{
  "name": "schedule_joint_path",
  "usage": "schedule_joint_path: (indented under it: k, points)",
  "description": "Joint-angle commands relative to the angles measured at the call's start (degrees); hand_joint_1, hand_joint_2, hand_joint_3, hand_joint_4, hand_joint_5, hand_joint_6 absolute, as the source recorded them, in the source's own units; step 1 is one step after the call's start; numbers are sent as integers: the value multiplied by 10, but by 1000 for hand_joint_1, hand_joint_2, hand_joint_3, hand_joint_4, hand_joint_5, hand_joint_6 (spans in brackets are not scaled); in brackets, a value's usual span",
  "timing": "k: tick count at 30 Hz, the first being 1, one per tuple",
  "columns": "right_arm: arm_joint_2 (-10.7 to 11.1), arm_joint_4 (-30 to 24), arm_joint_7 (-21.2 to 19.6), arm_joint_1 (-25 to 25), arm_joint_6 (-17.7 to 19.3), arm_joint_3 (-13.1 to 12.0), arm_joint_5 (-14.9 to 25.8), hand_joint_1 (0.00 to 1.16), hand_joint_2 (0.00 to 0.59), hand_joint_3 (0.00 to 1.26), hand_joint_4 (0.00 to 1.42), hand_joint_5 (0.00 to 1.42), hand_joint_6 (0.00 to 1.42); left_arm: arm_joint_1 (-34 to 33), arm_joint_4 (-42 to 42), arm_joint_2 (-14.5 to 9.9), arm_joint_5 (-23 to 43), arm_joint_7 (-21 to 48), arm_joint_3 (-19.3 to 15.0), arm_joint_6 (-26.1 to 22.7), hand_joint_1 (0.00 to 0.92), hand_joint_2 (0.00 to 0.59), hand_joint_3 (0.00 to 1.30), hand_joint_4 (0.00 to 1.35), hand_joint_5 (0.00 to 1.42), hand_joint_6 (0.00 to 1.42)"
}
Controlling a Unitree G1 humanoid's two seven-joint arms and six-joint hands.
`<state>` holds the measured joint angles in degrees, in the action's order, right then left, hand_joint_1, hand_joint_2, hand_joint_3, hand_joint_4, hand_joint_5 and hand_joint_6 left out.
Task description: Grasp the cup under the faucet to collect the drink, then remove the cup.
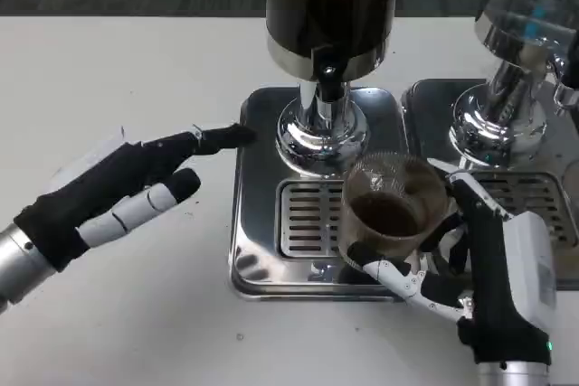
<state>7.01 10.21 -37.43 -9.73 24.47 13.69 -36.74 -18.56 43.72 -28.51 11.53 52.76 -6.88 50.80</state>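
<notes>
A clear cup (391,210) holding dark drink stands over the slotted drip grate (308,219), just in front of and slightly right of the faucet (327,74) of the dark drink dispenser (330,6). My right hand (470,264) grips the cup from its right and front, fingers wrapped around its lower wall. My left hand (113,192) hovers above the white table to the left of the steel tray (258,133), fingers stretched out and apart, one fingertip above the tray's left rim. It holds nothing.
A second dispenser (520,33) with a chrome base stands on its own steel tray (425,97) at the right. White table (118,70) stretches to the left and in front of the trays.
</notes>
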Motion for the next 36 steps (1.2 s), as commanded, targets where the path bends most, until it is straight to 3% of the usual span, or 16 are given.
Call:
schedule_joint_path:
  k: [1, 17, 36]
  points:
    - [3, -44, 9, -18, 7, -12, 9, 845, 178, 622, 708, 941, 1264, 4, -17, -13, -12, -4, 12, 21, 0, 165, 223, 122, 109, 92]
    - [14, -150, 72, -92, 17, -42, 29, 853, 163, 640, 726, 955, 1265, 34, -69, -64, -27, -13, 42, 112, 0, 151, 128, 8, 1, 49]
    - [26, -251, 122, -176, 38, -65, 45, 857, 161, 662, 746, 969, 1296, 96, -145, -129, 22, -8, 87, 189, 0, 149, 87, 0, 0, 18]
